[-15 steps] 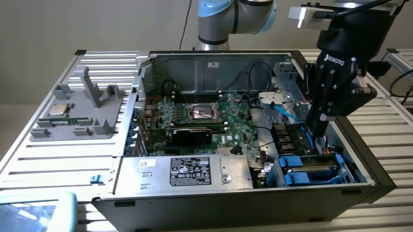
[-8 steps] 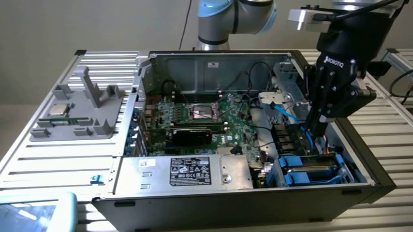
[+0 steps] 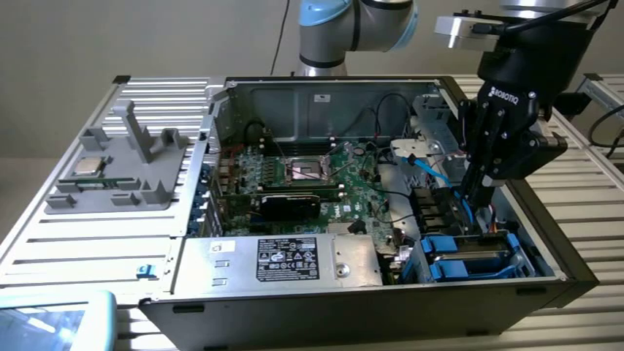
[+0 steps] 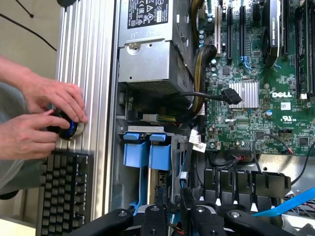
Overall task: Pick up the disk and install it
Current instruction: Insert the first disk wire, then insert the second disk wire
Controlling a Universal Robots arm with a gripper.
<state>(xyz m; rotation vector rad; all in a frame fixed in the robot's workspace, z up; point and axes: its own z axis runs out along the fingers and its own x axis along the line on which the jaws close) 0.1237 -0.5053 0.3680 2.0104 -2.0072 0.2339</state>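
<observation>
1. The open computer case (image 3: 546,281) lies on the slatted metal surface (image 3: 58,241); it serves as the landmark.
2. The disk (image 3: 468,256), framed by its blue carrier, sits inside the case in the drive bay at the front corner, beside the power-supply box (image 3: 292,259). In the wrist view the carrier's 2 blue tabs (image 4: 147,150) stand next to that box (image 4: 152,59).
3. The pincer (image 3: 475,208) hangs inside the case, beside the disk and close to it. Its black fingers (image 3: 472,191) point down, close together. Whether they touch or hold anything, I cannot tell.
4. The motherboard (image 3: 322,175) fills the middle of the case; a blue cable (image 3: 434,172) runs near the pincer.
5. Outside the case, on the surface toward the exterior view's left, a grey fixture (image 3: 122,168) carries a CPU chip (image 3: 88,165).
6. In the wrist view, 2 hands (image 4: 44,118) of a person grip a round knob (image 4: 69,129) beside a black keyboard (image 4: 64,189), outside the case wall.
</observation>
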